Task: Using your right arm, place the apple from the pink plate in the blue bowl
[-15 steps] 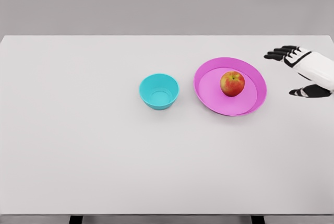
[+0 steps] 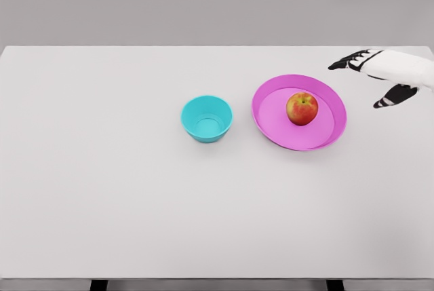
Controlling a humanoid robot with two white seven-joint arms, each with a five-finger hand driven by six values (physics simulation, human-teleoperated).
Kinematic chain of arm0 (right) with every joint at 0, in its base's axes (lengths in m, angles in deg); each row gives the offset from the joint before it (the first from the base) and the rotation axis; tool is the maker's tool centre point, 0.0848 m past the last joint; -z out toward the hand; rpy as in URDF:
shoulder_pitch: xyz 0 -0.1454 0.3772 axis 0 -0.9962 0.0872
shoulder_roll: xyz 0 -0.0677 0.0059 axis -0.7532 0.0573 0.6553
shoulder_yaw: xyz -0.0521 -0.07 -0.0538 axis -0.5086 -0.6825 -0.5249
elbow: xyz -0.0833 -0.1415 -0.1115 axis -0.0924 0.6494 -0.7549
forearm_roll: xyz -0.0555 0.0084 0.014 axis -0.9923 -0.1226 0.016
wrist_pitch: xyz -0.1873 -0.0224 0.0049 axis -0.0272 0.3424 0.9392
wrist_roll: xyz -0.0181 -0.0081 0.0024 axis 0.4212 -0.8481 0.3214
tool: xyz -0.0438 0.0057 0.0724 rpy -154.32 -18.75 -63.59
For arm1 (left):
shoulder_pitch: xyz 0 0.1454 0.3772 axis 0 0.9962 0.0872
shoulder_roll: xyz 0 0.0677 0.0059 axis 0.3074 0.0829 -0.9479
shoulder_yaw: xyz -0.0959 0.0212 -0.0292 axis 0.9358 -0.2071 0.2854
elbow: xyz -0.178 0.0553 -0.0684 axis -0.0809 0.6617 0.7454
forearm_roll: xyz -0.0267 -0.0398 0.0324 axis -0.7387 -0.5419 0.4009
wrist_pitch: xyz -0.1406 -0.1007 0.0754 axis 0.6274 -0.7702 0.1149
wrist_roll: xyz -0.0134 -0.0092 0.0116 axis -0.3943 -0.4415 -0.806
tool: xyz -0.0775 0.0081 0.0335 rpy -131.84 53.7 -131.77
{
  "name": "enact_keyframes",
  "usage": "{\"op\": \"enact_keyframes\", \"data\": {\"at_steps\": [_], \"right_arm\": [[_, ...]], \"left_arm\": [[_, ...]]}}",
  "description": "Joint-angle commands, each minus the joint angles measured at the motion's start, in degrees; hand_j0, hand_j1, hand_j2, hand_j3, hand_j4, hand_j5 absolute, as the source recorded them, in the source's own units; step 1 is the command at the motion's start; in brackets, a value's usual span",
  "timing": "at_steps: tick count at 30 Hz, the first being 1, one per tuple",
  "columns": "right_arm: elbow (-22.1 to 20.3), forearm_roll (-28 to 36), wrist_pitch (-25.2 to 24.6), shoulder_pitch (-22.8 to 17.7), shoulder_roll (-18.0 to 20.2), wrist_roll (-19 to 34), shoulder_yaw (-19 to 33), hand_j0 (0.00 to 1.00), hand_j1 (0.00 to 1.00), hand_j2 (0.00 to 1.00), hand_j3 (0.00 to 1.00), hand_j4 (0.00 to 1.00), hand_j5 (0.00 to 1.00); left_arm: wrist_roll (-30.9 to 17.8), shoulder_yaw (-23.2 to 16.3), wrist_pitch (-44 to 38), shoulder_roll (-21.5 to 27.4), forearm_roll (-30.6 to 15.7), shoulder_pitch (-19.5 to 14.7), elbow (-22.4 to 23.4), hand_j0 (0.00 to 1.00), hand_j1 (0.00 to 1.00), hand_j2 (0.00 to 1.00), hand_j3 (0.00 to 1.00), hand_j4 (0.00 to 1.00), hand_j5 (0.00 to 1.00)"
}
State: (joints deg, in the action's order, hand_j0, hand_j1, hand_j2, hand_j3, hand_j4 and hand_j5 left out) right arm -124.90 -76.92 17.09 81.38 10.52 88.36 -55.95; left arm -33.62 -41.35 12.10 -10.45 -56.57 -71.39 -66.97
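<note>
The table (image 2: 135, 203) fills most of the frame, a plain white top whose near edge runs along the bottom, with two dark legs just visible beneath it.

Near the frame's middle sit the two dishes, side by side and near each other but not touching. The bowl (image 2: 207, 119) is the left one, a small blue-green cup shape standing upright, nothing in it. To its right lies the plate (image 2: 271, 111), wide, pink and shallow, with a raised rim. The apple (image 2: 302, 108) rests on the plate a little right of the plate's middle, red with a yellow patch, stem end up.

Farther back, at the upper right edge of the frame, the right hand (image 2: 380, 74) reaches in from the right, above and beyond the plate's far rim and well apart from the apple. Its dark fingers (image 2: 347, 62) stretch out toward the left and the thumb points down and left; it looks released, holding nothing, though the fingers are small at this range.
</note>
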Motion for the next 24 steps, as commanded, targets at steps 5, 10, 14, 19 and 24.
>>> {"op": "enact_keyframes", "data": {"at_steps": [5, 10, 14, 19, 24], "right_arm": [[5.39, 0.13, -0.08, 4.75, -6.46, 3.23, -9.94, 1.0, 1.0, 1.0, 1.0, 1.0, 1.0], [6.63, 0.13, -0.08, 7.21, -8.57, 3.61, -11.43, 1.0, 1.0, 1.0, 1.0, 1.0, 1.0], [7.77, 0.22, -0.08, 7.91, -9.98, 3.61, -13.1, 1.0, 1.0, 1.0, 1.0, 1.0, 1.0], [10.49, 0.22, -0.08, 9.32, -11.73, 3.61, -15.57, 1.0, 1.0, 1.0, 1.0, 1.0, 1.0], [11.11, 0.13, -0.08, 9.67, -12.17, 3.61, -16.88, 1.0, 1.0, 1.0, 1.0, 1.0, 1.0]], "left_arm": [[-0.01, 0.01, -0.04, 0.0, 0.01, 0.0, 0.0, 1.0, 1.0, 1.0, 1.0, 1.0, 1.0], [-0.01, 0.01, -0.04, 0.0, 0.01, 0.0, 0.0, 1.0, 1.0, 1.0, 1.0, 1.0, 1.0], [-0.01, 0.01, -0.04, 0.0, 0.01, 0.0, 0.0, 1.0, 1.0, 1.0, 1.0, 1.0, 1.0], [-0.01, 0.01, -0.04, 0.0, 0.01, 0.0, 0.0, 1.0, 1.0, 1.0, 1.0, 1.0, 1.0], [-0.01, 0.01, -0.04, 0.0, 0.01, 0.0, 0.0, 1.0, 1.0, 1.0, 1.0, 1.0, 1.0]]}}
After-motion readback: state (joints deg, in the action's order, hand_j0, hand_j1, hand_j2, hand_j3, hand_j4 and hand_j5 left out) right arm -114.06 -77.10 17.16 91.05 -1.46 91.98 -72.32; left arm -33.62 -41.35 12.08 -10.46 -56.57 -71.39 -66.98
